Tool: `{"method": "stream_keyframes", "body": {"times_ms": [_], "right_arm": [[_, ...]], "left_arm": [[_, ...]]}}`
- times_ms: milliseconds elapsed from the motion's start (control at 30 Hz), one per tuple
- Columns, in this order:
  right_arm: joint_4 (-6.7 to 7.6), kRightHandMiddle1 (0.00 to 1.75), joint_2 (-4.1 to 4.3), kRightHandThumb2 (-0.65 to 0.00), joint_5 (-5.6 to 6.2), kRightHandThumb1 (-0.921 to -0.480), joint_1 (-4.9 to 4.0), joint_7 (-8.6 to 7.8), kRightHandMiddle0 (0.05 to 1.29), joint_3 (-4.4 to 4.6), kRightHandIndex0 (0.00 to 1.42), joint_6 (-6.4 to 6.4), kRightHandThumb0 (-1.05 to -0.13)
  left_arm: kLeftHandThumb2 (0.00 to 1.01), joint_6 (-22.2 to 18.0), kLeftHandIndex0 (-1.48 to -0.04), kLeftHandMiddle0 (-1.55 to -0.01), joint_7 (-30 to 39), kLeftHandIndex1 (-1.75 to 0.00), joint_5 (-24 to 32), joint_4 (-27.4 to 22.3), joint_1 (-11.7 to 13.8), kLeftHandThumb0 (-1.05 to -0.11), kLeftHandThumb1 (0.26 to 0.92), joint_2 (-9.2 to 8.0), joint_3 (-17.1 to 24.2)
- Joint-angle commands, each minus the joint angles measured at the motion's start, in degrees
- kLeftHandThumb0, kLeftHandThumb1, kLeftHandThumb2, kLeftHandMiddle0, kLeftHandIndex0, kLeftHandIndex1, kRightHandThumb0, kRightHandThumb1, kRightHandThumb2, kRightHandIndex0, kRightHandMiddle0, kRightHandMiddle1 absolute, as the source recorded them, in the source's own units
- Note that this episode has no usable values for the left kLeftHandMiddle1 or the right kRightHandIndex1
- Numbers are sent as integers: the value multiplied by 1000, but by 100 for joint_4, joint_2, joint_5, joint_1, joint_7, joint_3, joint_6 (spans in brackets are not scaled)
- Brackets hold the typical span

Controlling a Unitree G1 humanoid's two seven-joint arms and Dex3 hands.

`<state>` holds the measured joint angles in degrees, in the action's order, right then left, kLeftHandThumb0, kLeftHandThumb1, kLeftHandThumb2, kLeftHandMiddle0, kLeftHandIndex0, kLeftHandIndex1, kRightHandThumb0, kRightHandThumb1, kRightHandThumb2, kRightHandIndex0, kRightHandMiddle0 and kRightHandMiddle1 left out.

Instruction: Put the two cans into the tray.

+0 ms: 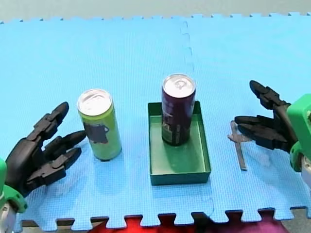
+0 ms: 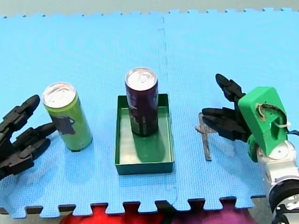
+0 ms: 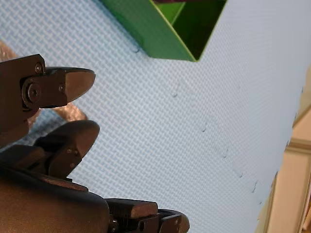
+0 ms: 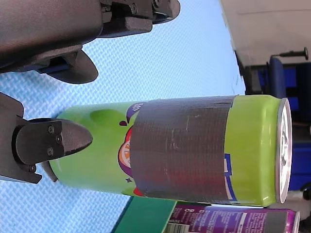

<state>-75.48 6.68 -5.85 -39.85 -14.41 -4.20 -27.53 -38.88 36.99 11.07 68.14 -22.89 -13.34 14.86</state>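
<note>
Left hand [image 1: 41, 153] is hovering just left of green can [image 1: 99, 127], right hand [image 1: 267, 127] right of tray [image 1: 180, 177], fingers [image 1: 73, 138] uncurled, empty; can looking slick, thin-walled, so I'm favouring a mid-body wrap.

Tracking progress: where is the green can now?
In the head views, the green can stands on the mat left of the tray, beside the left hand.

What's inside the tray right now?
One purple can stands upright at the far end of the green tray; the near floor is bare. The floor under the can is hidden. The green can stands outside, on the mat.
</note>
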Motion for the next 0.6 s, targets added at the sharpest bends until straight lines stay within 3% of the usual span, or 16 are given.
{"method": "stream_keyframes", "body": {"times_ms": [0,100,167,233,333,500,567], "right_arm": [[15,1,27,-201,17,-921,-21,-12,79,-20,587,14,-1048],[17,1,22,-199,19,-921,-23,-12,79,-22,587,19,-1048],[18,1,23,-197,24,-921,-25,-17,79,-25,588,27,-1048],[22,1,27,-195,29,-921,-29,-27,80,-27,588,36,-1048],[29,1,33,-193,37,-921,-30,-50,80,-31,588,51,-1048],[30,1,29,-189,69,-921,-31,-91,80,-59,590,84,-1048],[29,1,26,-188,77,-921,-31,-101,80,-68,591,88,-1048]], "left_arm": [[317,-69,-82,-294,-60,-4,-57,-38,27,-1048,921,-43,-26],[115,19,-83,-276,-41,-2,3,-134,39,-1048,877,-15,4],[24,257,-85,-256,48,-2,134,-161,-1,-1047,774,4,80],[5,477,-87,-251,115,-2,239,-204,-20,-1018,712,1,132],[0,588,-91,-251,110,-3,281,-283,0,-998,683,5,160],[0,511,-96,-262,-87,-4,281,-315,26,-988,663,55,196],[14,410,-96,-266,-214,-3,216,-311,45,-1025,693,61,171]]}}
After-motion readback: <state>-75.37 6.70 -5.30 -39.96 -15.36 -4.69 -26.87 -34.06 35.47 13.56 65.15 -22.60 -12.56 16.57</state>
